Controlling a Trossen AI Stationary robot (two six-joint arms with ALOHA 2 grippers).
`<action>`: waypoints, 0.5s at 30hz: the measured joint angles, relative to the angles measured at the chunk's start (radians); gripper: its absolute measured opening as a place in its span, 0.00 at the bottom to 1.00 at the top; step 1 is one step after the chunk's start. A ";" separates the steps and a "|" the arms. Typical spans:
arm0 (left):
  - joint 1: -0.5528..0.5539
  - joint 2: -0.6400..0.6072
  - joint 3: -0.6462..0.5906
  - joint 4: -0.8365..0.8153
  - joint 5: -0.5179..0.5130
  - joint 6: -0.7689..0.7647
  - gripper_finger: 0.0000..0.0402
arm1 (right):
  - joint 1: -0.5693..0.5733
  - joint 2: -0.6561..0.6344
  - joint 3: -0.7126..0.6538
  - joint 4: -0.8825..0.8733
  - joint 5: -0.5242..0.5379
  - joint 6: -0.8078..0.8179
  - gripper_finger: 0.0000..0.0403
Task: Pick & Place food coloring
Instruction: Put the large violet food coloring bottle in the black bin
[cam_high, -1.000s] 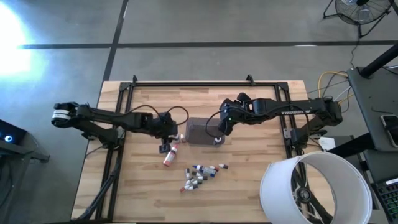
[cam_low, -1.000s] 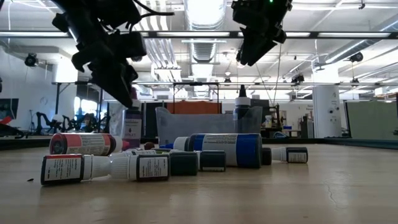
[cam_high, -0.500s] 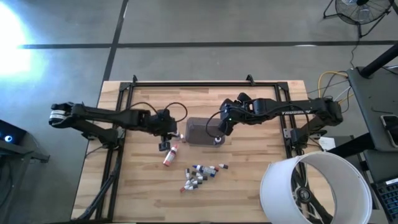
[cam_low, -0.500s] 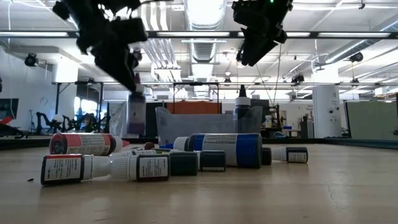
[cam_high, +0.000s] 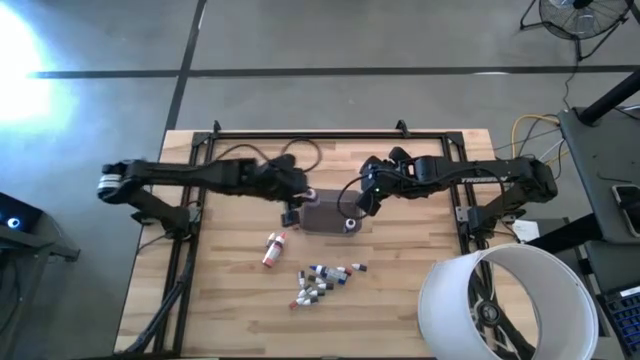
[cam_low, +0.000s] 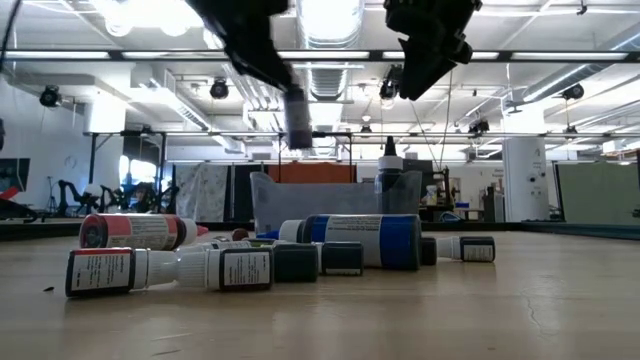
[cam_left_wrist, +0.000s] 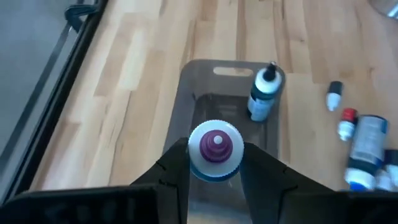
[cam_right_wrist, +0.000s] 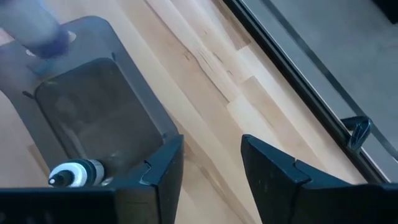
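My left gripper (cam_high: 292, 209) is shut on one small food coloring bottle (cam_low: 297, 120) with a purple tip and white collar (cam_left_wrist: 216, 148). It hangs in the air over the left end of the grey tray (cam_high: 322, 214). One dark bottle with a white neck (cam_left_wrist: 263, 94) stands upright in the tray. My right gripper (cam_right_wrist: 211, 177) stands open above the tray's right end (cam_high: 360, 198), with nothing between its fingers. The other food coloring bottles lie on their sides on the table: one red-and-white (cam_high: 272, 249) and a cluster of several (cam_high: 325, 281). My left gripper pinches the bottle between its two fingers (cam_left_wrist: 176, 167), on opposite sides of its upper part just below the white collar (cam_left_wrist: 198, 163). The fingers slant down from the table's left. The bottle hangs below them, roughly upright, lifted clear of table and tray.
A black metal frame (cam_high: 300, 136) runs along the table's far edge and sides. A white bucket (cam_high: 500, 300) stands off the near right corner. Bare wood lies left of the tray and along the near edge.
My left gripper has risen and gone toward the table's right, to the tray's left end. The bottle it holds stood low by the table a second ago and now hangs clear, high above the tabletop.
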 joint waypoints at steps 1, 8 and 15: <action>0.011 0.041 0.024 0.007 0.011 0.013 0.21 | 0.000 -0.001 -0.003 -0.007 0.000 0.001 0.37; 0.064 0.266 0.209 0.049 0.158 0.124 0.21 | 0.000 -0.055 -0.028 -0.059 0.035 0.097 0.36; 0.064 0.439 0.364 0.040 0.208 0.188 0.21 | 0.000 -0.181 -0.106 -0.058 0.055 0.181 0.34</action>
